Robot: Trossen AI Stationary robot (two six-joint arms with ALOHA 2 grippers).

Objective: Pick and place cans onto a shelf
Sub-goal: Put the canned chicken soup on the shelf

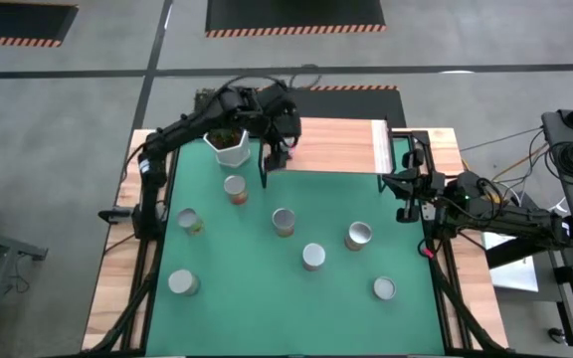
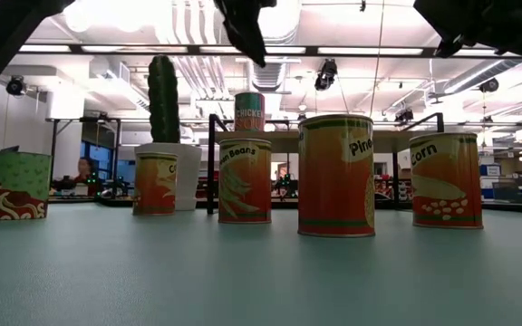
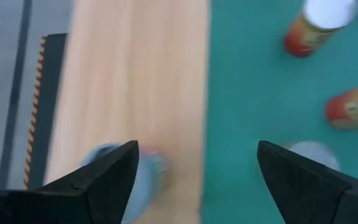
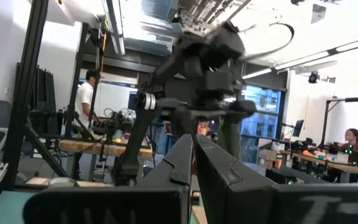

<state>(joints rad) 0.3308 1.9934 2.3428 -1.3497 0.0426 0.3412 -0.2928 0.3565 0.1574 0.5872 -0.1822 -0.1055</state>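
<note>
Left gripper (image 1: 278,151): above the shelf (image 1: 341,145), at the end nearest the cactus pot (image 1: 229,145); fingers (image 3: 107,177) spread wide, holding nothing.
Contact: no finger touches a can; in the left wrist view the two dark fingers frame the wooden board with empty space between them.
Can on shelf (image 2: 249,111): one can stands on the shelf, directly below the left gripper; the low view shows it raised behind the others, with a greenish and orange label.
Right gripper (image 1: 402,187): beside the shelf's far end from the cactus pot, at the edge of the green mat (image 1: 267,288); fingers pressed together, holding nothing.
Cans on mat: seven, all upright, silvery tops showing in the high view.
Can positions from the shelf: one (image 1: 235,189) just off it near the cactus pot; three more (image 1: 187,221) (image 1: 284,222) (image 1: 358,236) farther out; then one (image 1: 313,257); the last two (image 1: 182,283) (image 1: 384,288) farthest off.
Can total: eight.
Cactus pot: one, white, beside the shelf end.
Shelf count: one.
</note>
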